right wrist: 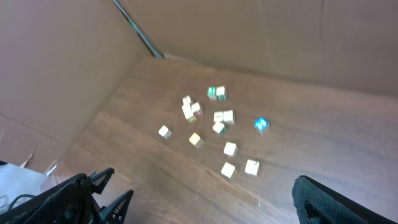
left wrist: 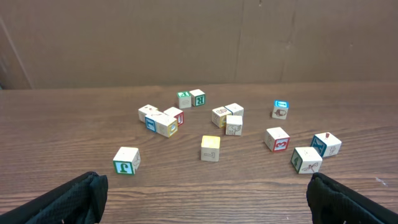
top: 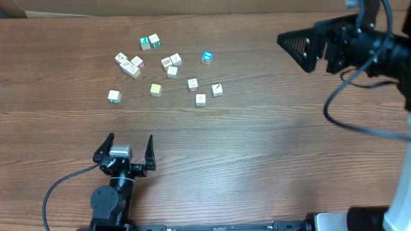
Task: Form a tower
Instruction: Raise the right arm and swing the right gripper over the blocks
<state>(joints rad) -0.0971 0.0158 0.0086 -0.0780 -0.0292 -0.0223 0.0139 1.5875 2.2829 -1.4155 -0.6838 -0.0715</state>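
Observation:
No tower shows in any view. Several small pale picture cubes lie singly or side by side on the wooden table [top: 270,147], among them a blue-faced cube [top: 206,58] and a green-faced pair [top: 149,42]. A plain yellow-green cube [top: 155,90] sits among them. My left gripper [top: 130,140] hovers above the table near the front edge, open and empty, well short of the cubes. In the left wrist view its fingers [left wrist: 68,199] frame the nearest cube [left wrist: 126,160]. My right gripper [top: 307,46] hangs high at the back right, open and empty, and one of its fingers [right wrist: 336,202] shows.
A brown cardboard wall [left wrist: 199,43] runs along the table's far edge and continues down its left side [right wrist: 56,74]. The left arm's cable [top: 58,189] trails over the near left of the table. The right arm's cables [top: 359,122] loop over the right side.

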